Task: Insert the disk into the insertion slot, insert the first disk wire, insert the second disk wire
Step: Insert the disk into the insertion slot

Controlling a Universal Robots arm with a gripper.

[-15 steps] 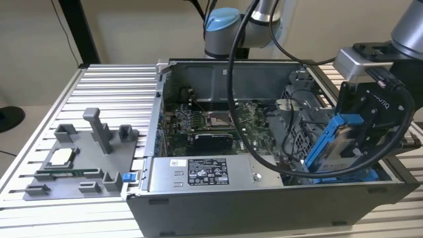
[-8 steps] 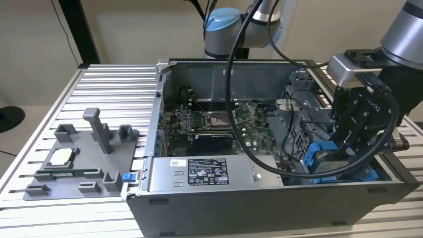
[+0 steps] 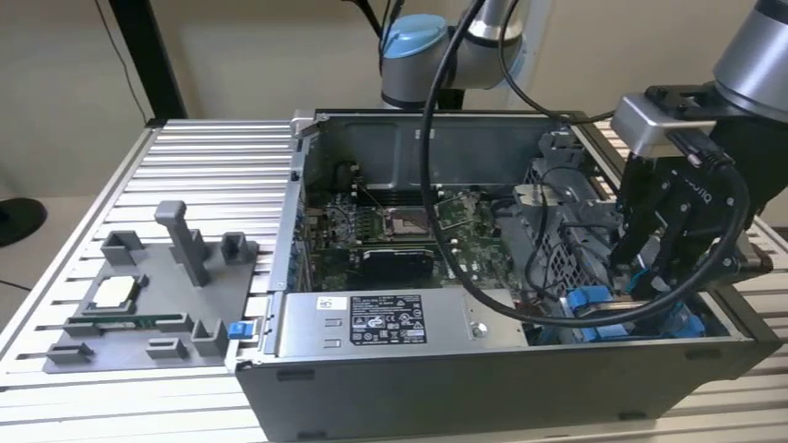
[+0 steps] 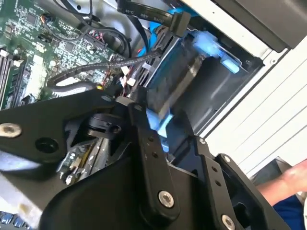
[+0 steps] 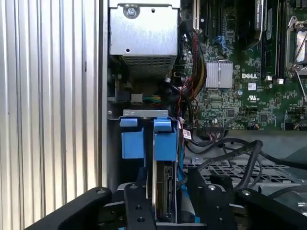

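The disk [image 5: 163, 179] stands on edge in its bright blue carrier, and in the first wrist view it sits partly down in the insertion slot [image 5: 144, 113], a grey bay with blue clips. My gripper [image 5: 169, 186] straddles it, one black finger on each flat side, and looks shut on it. In the exterior view the gripper [image 3: 652, 277] reaches down into the case's front corner on that view's right, beside the blue carrier of the disk [image 3: 589, 303]. In the second wrist view the disk [image 4: 170, 81] runs out from between the fingers [image 4: 141, 139], and a black cable connector [image 4: 178, 21] hangs near its far end.
The grey power-supply box [image 3: 369, 323] lies along the case front beside the bay. The motherboard [image 3: 394, 231] fills the case floor, and black cables [image 5: 230, 148] cross near the bay. A grey fixture plate [image 3: 148, 295] sits on the slatted table [image 3: 185, 157]. A hand [image 4: 292, 179] shows outside the case.
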